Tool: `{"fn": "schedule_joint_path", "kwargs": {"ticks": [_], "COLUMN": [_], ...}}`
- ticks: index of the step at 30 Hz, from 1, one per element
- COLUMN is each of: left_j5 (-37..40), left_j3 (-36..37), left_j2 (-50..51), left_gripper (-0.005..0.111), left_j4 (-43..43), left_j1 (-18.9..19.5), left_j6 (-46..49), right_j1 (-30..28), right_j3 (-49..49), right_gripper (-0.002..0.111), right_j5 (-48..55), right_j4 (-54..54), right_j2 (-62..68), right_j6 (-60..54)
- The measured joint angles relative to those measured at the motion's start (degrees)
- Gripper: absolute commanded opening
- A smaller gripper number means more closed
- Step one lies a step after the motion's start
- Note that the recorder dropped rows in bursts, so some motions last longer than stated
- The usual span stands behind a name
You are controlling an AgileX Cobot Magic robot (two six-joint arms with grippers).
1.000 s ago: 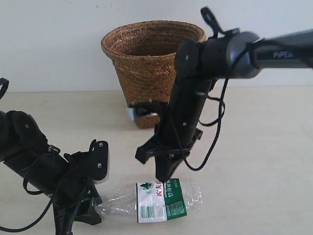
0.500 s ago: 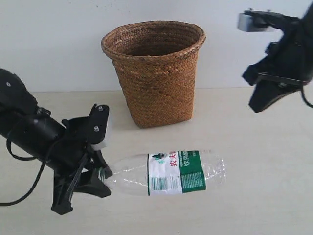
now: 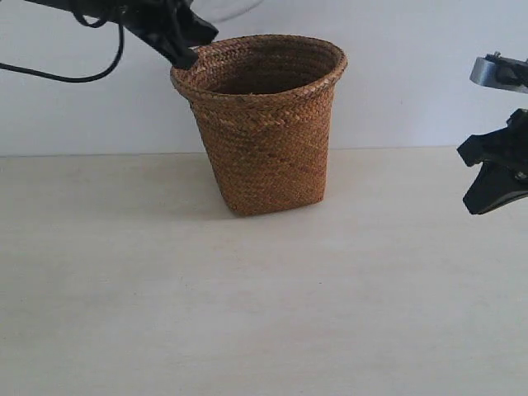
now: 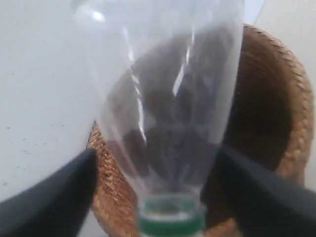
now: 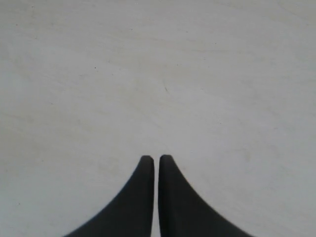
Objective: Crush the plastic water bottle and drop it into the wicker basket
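The plastic water bottle (image 4: 168, 98) looks squashed, so that part seems done, and it hangs just above the wicker basket's (image 3: 264, 140) open top. The left gripper (image 4: 157, 153) is opening near the green cap (image 4: 170, 224) and already letting go. The right gripper (image 5: 156, 163), beside the basket, has 2 fingers pressed together, empty.
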Motion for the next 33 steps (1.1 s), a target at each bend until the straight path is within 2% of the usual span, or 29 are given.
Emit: {"fn": "schedule_joint_path", "kwargs": {"ticks": [2, 6, 10, 11, 16, 17, 20, 23, 27, 30, 33], "left_j5": [-0.19, 0.05, 2.75, 4.08, 20.28, 25.58, 32.78, 42.88, 44.20, 44.44, 43.13], "left_j3": [-2.96, -4.16, -4.62, -4.67, -4.67, -4.67, -4.67, -4.67, -2.71, 3.64, 10.45], "left_j2": [3.36, 4.38, 3.38, 2.88, 1.29, 1.01, 0.91, 0.91, -0.74, -4.99, -9.53], "left_gripper": [0.084, 0.060, 0.022, 0.005, 0.004, 0.004, 0.004, 0.004, 0.004, 0.004, 0.004], "left_j4": [0.45, 1.58, 5.72, 7.14, 20.48, 24.42, 29.82, 35.59, 38.81, 39.86, 40.61], "left_j1": [0.00, 0.00, 0.00, 0.00, 0.00, 0.00, 0.00, 0.00, 0.00, 0.00, 0.00], "left_j6": [-3.65, -5.77, -6.31, -6.66, -14.44, -18.89, -25.61, -37.88, -47.54, -53.48, -57.91], "right_j1": [0.00, 0.00, 0.00, 0.00, 0.00, 0.00, 0.00, 0.00, 0.00, 0.00, 0.00], "right_j3": [0.00, 0.00, 0.00, 0.00, 0.00, 0.00, 0.00, 0.00, 0.09, 3.37, 8.79], "right_gripper": [0.000, 0.000, 0.000, 0.000, 0.000, 0.000, 0.000, 0.000, 0.000, 0.000, 0.000], "right_j5": [0.07, -0.32, -1.10, -1.25, -2.98, -3.27, -3.27, -3.23, -2.87, -5.39, -12.96], "right_j4": [0.87, 1.09, 1.62, 1.77, 0.92, -0.98, -6.82, -17.04, -20.67, -21.19, -21.32], "right_j2": [0.00, 0.00, 0.00, 0.00, 0.00, 0.00, -0.16, -2.03, -5.24, -10.95, -16.96], "right_j6": [-0.72, -0.71, -1.11, -1.22, -2.42, -1.72, 1.78, 9.56, 11.96, 12.41, 11.85]}}
